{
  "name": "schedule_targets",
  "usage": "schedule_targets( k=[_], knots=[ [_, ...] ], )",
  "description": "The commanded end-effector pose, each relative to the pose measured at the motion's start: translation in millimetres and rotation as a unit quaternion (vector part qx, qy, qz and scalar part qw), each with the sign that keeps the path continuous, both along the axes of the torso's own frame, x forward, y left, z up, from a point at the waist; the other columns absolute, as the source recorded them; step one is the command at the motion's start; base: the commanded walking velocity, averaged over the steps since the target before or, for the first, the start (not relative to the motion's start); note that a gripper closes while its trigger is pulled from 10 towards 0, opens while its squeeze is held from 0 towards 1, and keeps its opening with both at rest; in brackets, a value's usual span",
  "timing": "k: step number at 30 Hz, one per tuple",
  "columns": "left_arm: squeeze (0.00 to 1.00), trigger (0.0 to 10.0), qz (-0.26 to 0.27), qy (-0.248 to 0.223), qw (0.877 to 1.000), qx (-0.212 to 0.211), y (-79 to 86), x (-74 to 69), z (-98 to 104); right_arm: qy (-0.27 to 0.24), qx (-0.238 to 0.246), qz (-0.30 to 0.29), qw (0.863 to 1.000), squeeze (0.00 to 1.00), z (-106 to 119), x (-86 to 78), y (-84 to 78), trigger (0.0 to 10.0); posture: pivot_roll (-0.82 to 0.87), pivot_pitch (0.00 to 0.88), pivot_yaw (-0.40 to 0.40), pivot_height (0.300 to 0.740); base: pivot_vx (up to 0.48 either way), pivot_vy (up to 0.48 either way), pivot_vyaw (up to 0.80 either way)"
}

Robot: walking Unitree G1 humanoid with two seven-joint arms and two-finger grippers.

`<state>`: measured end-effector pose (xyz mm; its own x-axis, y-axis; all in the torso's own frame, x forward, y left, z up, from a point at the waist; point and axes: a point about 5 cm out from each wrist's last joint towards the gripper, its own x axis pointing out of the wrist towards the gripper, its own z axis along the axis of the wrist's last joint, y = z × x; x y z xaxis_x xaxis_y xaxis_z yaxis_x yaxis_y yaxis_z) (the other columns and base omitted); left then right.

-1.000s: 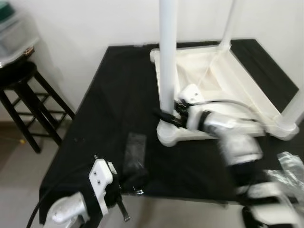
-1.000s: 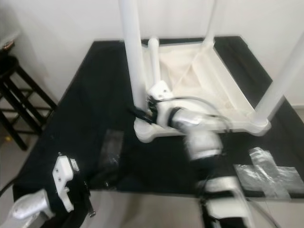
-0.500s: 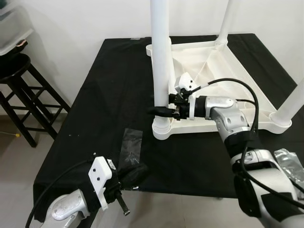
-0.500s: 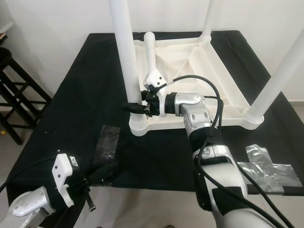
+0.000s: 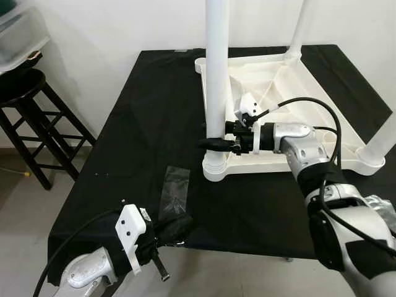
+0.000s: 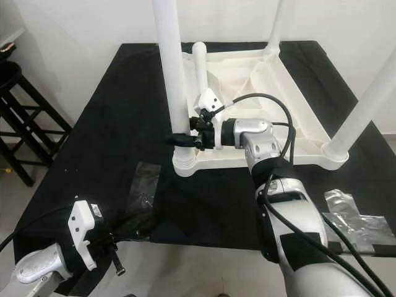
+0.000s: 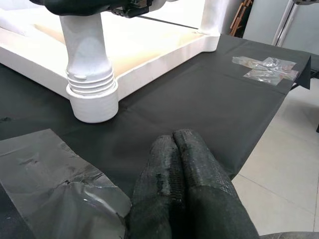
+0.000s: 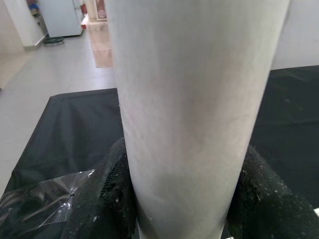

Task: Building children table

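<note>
In the left eye view, an upturned white table (image 5: pixel 297 80) is seen lying on a black-covered surface (image 5: pixel 148 124); its near leg (image 5: pixel 216 74) is clasped low down by the right gripper (image 5: pixel 213 143).

In the left wrist view, the left gripper (image 7: pixel 174 149) is held at the surface's front edge, fingers pressed together on nothing, beside a strip of clear tape.

In the right wrist view, the leg is gripped between both fingers (image 8: pixel 107 194).

right tool (image 5: pixel 210 143) clamps table leg (image 5: pixel 217 80) | upturned table (image 5: pixel 309 99) | left tool (image 5: pixel 162 272) low
</note>
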<state>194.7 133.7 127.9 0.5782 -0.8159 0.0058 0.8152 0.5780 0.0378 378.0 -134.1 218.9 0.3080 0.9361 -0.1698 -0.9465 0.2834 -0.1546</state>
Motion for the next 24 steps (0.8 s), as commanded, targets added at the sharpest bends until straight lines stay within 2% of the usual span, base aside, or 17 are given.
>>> schedule_targets(
  k=[1,2,9,10,11,14,19,20,22,23,24],
  knots=[
    [0.0,1.6,-0.001,0.002,1.0,0.004,-0.9,-2.3,-2,0.012,-0.004,0.001,1.0,0.0,-4,0.3,-1.0,1.0,0.07,0.114,0.031,0.74,0.0,0.0,0.0],
    [0.0,1.5,-0.001,0.003,1.0,0.004,-1.3,-2.4,-2,0.012,-0.001,-0.002,1.0,0.0,-5,0.5,-2.0,0.0,0.07,0.112,0.031,0.74,0.0,0.0,0.0],
    [0.0,1.5,-0.001,0.003,1.0,0.003,-2.3,-2.5,-2,0.017,0.01,-0.014,1.0,0.0,-12,-0.7,-5.3,0.0,0.06,0.109,0.032,0.74,0.0,0.0,0.0],
    [0.0,1.5,-0.001,0.003,1.0,0.002,-2.6,-2.7,-2,0.013,0.013,-0.03,0.999,0.0,-22,-2.9,-8.6,0.0,0.06,0.108,0.037,0.74,0.0,0.0,0.0],
    [0.0,1.5,-0.001,0.003,1.0,0.002,-2.6,-2.7,-2,0.013,0.013,-0.03,0.999,0.0,-22,-2.9,-8.6,0.0,0.06,0.108,0.037,0.74,0.0,0.0,0.0],
    [0.0,1.5,-0.003,0.004,1.0,0.003,-2.3,-2.9,-2,0.004,-0.001,-0.071,0.997,0.0,-42,-7.9,-13.0,0.0,0.06,0.107,0.036,0.74,0.0,0.0,0.0],
    [0.0,1.5,-0.003,0.004,1.0,0.002,-1.6,-2.9,-1,0.011,-0.018,-0.13,0.991,0.0,-64,-15.7,-8.4,0.0,0.05,0.108,0.029,0.74,0.0,0.0,0.0],
    [0.0,1.4,-0.003,0.004,1.0,0.002,-0.8,-2.7,-1,0.034,-0.014,-0.185,0.982,0.0,-79,-22.7,-1.5,0.0,0.05,0.11,0.031,0.74,0.0,0.0,0.0],
    [0.0,1.4,-0.001,0.004,1.0,0.002,0.5,-2.1,-1,0.07,0.0,-0.259,0.963,0.0,-96,-38.2,10.3,0.0,0.05,0.109,0.037,0.74,0.0,0.0,0.0],
    [0.0,1.4,-0.001,0.004,1.0,0.002,0.5,-2.1,-1,0.07,0.0,-0.259,0.963,0.0,-96,-38.2,10.3,0.0,0.05,0.109,0.037,0.74,0.0,0.0,0.0],
    [0.0,1.4,0.0,0.004,1.0,0.003,1.4,-1.4,-1,0.062,0.0,-0.3,0.952,0.0,-98,-46.3,16.1,0.0,0.04,0.106,0.041,0.74,0.0,0.0,0.0]
  ],
)
